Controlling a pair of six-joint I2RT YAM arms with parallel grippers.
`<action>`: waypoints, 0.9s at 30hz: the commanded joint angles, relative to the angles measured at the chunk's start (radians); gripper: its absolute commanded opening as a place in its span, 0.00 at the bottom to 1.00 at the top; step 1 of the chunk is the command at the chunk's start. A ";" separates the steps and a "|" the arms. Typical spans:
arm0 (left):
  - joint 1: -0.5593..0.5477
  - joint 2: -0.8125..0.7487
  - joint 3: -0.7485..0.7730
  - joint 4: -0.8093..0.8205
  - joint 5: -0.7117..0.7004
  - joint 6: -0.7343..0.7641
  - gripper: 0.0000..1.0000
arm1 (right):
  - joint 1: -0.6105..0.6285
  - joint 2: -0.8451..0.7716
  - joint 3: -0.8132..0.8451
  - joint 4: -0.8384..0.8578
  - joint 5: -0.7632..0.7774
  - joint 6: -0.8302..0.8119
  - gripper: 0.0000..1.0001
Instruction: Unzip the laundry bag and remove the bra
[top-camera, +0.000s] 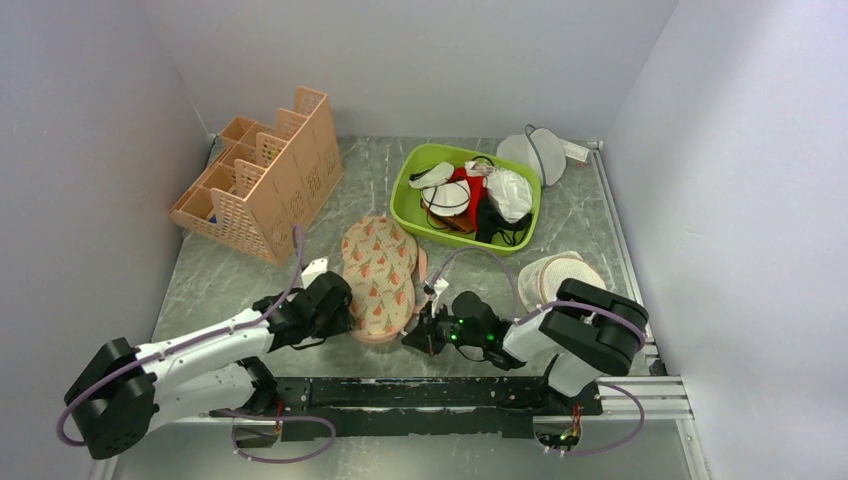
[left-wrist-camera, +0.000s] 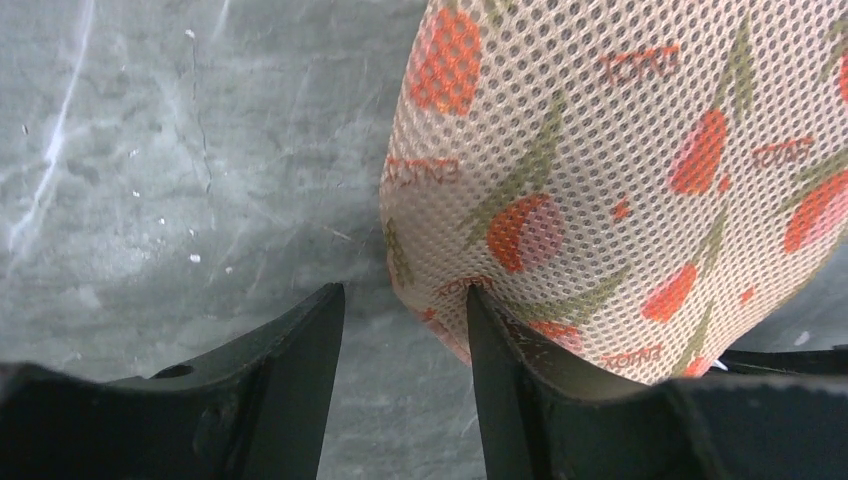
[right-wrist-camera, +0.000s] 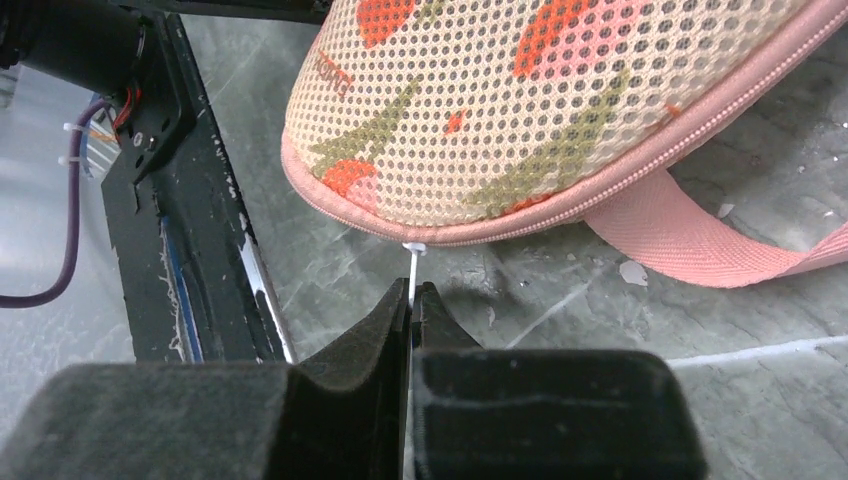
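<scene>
The laundry bag (top-camera: 378, 277) lies flat mid-table, beige mesh with red-and-green print and pink trim. My left gripper (top-camera: 338, 303) is at its left edge and stands open; in the left wrist view the laundry bag (left-wrist-camera: 620, 190) rests against the right finger (left-wrist-camera: 500, 350), with bare table between the jaws. My right gripper (top-camera: 424, 331) is at the bag's near right end, shut on a thin white zip pull (right-wrist-camera: 411, 262) hanging from the pink zip edge (right-wrist-camera: 560, 205). The bra is hidden.
A peach slotted organiser (top-camera: 262, 180) stands at the back left. A green tub (top-camera: 402, 190) with mixed garments sits behind the bag, a white mesh pouch (top-camera: 535, 155) beyond it. A round beige mesh disc (top-camera: 560, 278) lies by the right arm. A pink strap (right-wrist-camera: 690, 240) trails from the bag.
</scene>
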 joint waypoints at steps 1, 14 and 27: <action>0.006 -0.086 -0.039 -0.014 0.061 -0.095 0.61 | 0.010 0.005 0.020 0.058 -0.020 0.003 0.00; 0.003 -0.347 -0.027 -0.149 0.071 -0.247 0.63 | 0.011 -0.051 0.001 -0.017 0.026 -0.016 0.00; 0.003 -0.344 0.039 0.075 0.296 -0.074 0.56 | 0.011 -0.101 0.016 -0.098 0.057 -0.041 0.00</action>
